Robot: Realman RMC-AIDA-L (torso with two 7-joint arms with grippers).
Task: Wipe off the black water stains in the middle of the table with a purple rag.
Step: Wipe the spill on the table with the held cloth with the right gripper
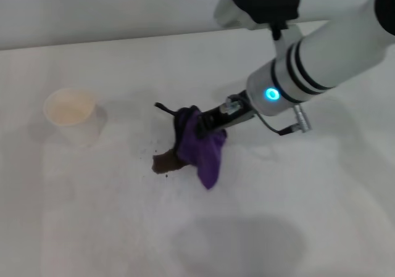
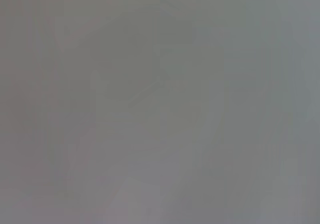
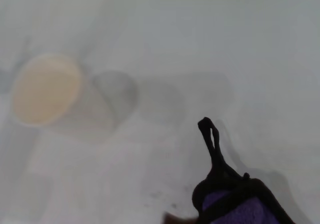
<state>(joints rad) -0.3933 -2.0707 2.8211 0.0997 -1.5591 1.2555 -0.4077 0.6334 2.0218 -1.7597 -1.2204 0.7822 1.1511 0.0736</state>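
The purple rag (image 1: 205, 147) hangs bunched from my right gripper (image 1: 199, 124), which is shut on it in the middle of the table (image 1: 296, 215). Its black loop tab (image 1: 163, 108) sticks out to the left. The rag's lower part rests just right of the stain (image 1: 165, 162), a dark brown blotch touching the cloth's edge. In the right wrist view the rag (image 3: 240, 211) and its black loop (image 3: 210, 134) show near the frame's edge, with a sliver of the stain (image 3: 172, 217) beside them. My left gripper is out of view; the left wrist view shows only plain grey.
A white paper cup (image 1: 70, 112) stands upright on the left of the table, also seen as the cup (image 3: 46, 89) in the right wrist view. My right arm (image 1: 321, 61) reaches in from the upper right.
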